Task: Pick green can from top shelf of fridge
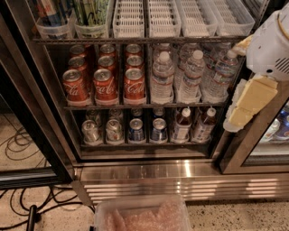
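Observation:
The green can point(93, 11) stands in a clear tub at the left end of the top shelf point(135, 40), cut off by the upper edge of the view. A blue-and-red can point(50, 12) stands in the tub to its left, and white slotted trays point(129, 18) line the shelf to its right. My gripper point(249, 104), white with pale yellow parts, hangs in front of the fridge's right door post, well to the right of the green can and below its shelf. It holds nothing that I can see.
Red cola cans point(104, 83) and water bottles point(189, 74) fill the middle rack. Silver and blue cans point(135, 130) and small bottles fill the lowest rack. The ribbed steel base point(180, 178) is below. A clear plastic tub point(142, 215) sits on the floor, cables point(27, 203) at left.

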### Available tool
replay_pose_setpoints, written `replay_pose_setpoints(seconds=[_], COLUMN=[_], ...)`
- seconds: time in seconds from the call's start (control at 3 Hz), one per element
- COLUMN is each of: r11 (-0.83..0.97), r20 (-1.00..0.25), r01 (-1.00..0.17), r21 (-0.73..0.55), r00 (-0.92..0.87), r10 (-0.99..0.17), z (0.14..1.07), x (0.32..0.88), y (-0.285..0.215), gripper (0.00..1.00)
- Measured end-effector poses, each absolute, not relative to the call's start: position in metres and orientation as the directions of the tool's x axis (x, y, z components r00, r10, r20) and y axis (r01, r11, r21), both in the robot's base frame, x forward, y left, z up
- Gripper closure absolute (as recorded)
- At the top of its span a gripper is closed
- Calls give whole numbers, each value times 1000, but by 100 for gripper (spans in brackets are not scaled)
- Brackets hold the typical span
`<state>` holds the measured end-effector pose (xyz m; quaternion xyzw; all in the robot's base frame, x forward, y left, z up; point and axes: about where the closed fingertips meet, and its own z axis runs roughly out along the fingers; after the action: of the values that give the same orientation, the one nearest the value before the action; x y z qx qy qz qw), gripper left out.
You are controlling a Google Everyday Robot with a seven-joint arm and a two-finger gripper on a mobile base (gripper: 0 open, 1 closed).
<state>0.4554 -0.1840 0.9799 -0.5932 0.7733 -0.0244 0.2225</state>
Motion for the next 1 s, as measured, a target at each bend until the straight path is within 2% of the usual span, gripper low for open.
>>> replay_pose_setpoints(seconds=[0.33, 1.0], r11=[334, 474], r20=[-401, -746], r01=[-889, -848], r21=[-314, -236], r00=[-194, -154], r10=[-895, -648], z=[980, 1011], x=[470, 515], y=[-159, -37], gripper=[0, 0])
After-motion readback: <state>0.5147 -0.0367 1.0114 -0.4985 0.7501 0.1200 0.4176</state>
